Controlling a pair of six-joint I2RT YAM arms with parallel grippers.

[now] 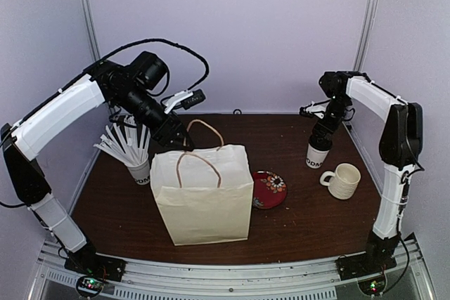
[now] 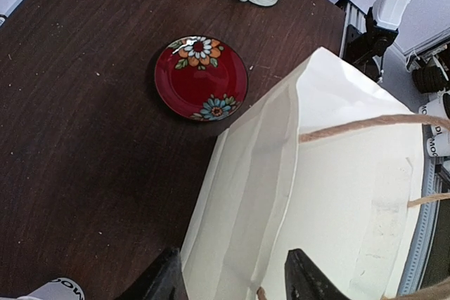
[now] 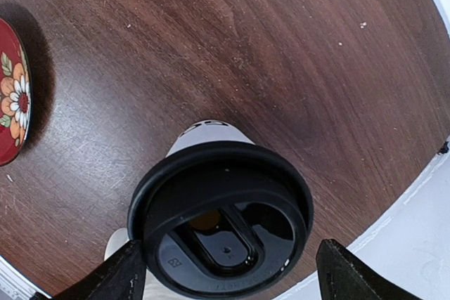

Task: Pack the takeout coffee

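- Well, my right fingers [image 3: 341, 275] are spread wide on either side of the black lid [image 3: 221, 219] and have hold of nothing. The lid sits on the coffee cup [image 1: 318, 154], which stands on the counter [image 1: 281, 138] at the far right, near the mug [image 1: 342, 180].
- My left fingers [image 2: 165, 282] are open too, one on each side of the paper bag's [image 1: 204, 194] upper wall, not pinching it as far as I can tell.
- To do this well, I'd sink lower and close gently on the cup's wall below the lid, so the paper doesn't buckle or the lid pop off, then lift it upright.
- My left side should hold the bag's mouth wide.
- The lid hides most of the cup's wall in my wrist view, only part of the bag's inside is visible, and the frame edges cut off part of my fingers.
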